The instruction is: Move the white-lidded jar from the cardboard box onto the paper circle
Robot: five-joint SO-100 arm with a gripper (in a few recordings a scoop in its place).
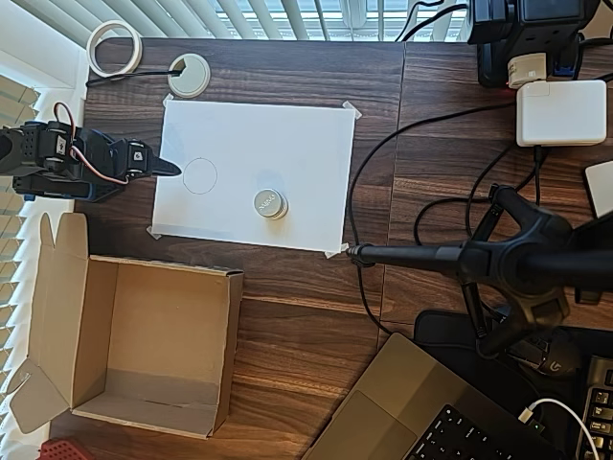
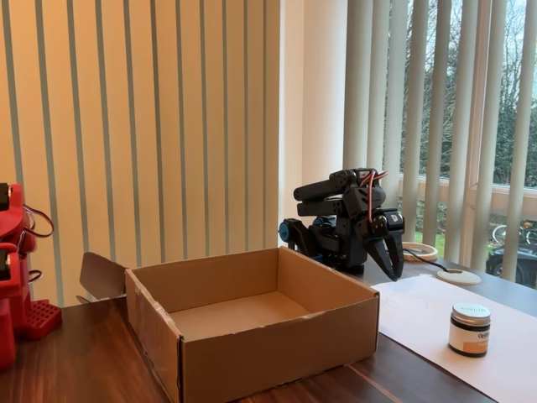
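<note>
Leftmost in the overhead view, the cardboard box (image 1: 134, 345) lies open with nothing inside, and above it the arm is folded back with its gripper (image 1: 163, 165) grasping nothing, the tips apparently closed together at the sheet's left edge. Just right of it a pencilled circle (image 1: 200, 175) is bare, while the white-lidded jar (image 1: 270, 203) stands upright further right on the white sheet (image 1: 287, 134), not covering the paper circle, so the task looks incomplete.

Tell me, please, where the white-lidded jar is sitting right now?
In the overhead view the white-lidded jar stands on the white sheet, right of the drawn circle and outside the cardboard box. The pincer is apart from it.
</note>
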